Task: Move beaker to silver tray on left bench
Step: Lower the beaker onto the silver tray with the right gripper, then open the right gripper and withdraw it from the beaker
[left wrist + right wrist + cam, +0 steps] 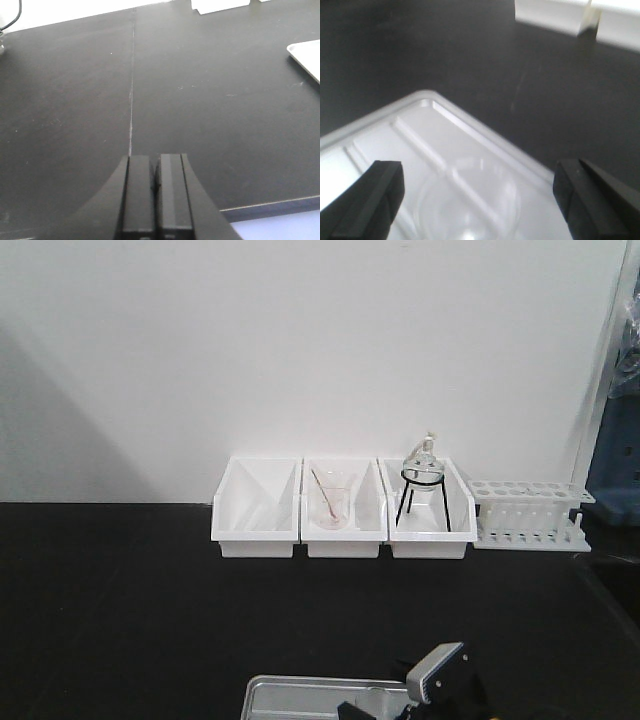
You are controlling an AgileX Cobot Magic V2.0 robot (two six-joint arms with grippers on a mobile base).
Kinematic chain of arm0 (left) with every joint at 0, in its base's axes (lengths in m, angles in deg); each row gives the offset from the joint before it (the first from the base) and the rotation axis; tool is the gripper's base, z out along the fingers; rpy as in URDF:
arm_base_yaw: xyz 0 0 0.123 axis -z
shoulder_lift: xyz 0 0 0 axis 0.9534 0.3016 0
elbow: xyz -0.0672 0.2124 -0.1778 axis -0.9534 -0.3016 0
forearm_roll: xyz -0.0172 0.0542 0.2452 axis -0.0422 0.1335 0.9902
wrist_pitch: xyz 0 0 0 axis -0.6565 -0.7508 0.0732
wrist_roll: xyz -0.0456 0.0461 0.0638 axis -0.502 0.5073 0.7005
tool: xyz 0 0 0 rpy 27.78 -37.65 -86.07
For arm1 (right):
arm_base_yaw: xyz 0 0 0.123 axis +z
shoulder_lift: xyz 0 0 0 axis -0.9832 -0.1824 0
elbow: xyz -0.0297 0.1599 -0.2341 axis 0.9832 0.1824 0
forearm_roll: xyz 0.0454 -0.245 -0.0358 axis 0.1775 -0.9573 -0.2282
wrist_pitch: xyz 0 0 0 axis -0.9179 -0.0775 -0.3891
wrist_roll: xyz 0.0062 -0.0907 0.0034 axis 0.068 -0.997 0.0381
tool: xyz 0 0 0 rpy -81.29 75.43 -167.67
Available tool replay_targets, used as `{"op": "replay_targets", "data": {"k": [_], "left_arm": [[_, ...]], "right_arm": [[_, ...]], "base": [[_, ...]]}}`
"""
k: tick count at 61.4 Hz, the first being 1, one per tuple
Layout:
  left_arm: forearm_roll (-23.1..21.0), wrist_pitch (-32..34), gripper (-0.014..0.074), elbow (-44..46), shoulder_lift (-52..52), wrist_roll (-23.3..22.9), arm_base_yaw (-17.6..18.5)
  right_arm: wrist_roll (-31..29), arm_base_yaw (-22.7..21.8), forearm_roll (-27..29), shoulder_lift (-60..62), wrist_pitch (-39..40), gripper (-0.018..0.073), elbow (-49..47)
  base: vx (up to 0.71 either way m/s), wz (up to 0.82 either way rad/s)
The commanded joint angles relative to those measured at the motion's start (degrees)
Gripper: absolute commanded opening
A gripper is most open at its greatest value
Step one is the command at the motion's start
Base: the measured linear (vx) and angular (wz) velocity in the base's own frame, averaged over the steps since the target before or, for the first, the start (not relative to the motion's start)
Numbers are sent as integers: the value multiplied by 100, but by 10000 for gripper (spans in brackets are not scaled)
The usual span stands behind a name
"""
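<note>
Left wrist view shows the left end effector [155,192] with its fingers pressed together, empty, above the bare black worktop [75,100]; a corner of the silver tray [306,57] is seen at the right edge. In the right wrist view the right end effector [480,192] is spread wide, and the beaker [467,197] is seen between its fingers, standing on the tray floor, apparently released. The task is judged nearly done.

A risk remains: should the right end effector be drawn back sideways rather than straight up, a finger could catch the light glass and tip it or slide it against the tray rim.

Along the wall in the front view, three white bins [257,508] stand in a row, the middle one holding a beaker with a rod [333,502], the next a flask on a black tripod [422,485]; a white tube rack [528,514] stands furthest right. All are well apart from the tray, so nothing is seen to block a retreat.
</note>
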Motion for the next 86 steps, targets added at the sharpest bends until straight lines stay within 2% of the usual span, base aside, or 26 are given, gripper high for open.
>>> {"op": "replay_targets", "data": {"k": [1, 7, 13, 20, 27, 33, 43, 59, 86], "left_arm": [[-8, 475, 1, -114, -40, -11, 22], [-8, 475, 1, -114, -40, -11, 22], [-8, 475, 1, -114, -40, -11, 22], [-8, 475, 1, -114, -40, -11, 22], [-8, 475, 1, -114, -40, -11, 22], [-8, 475, 1, -114, -40, -11, 22], [-8, 475, 1, -114, -40, -11, 22], [-8, 475, 1, -114, -40, -11, 22], [-8, 475, 1, -114, -40, -11, 22]], "right_arm": [[-29, -9, 112, 795, 457, 642, -124], [143, -9, 117, 1459, 184, 600, -124], [721, -9, 99, 2165, -481, 511, -124], [1638, -9, 35, 3140, -1649, 295, -124], [2321, -9, -436, 4197, -3203, -15, -118], [2673, -9, -959, 5052, -4358, -16, 43], [2673, -9, -1295, 5964, -5120, -14, 415], [2673, -9, -1289, 6542, -5586, -11, 821], [2673, -9, -1241, 6535, -5586, -11, 848]], "base": [[0, 0], [0, 0], [0, 0], [0, 0], [0, 0], [0, 0], [0, 0], [0, 0], [0, 0]]}}
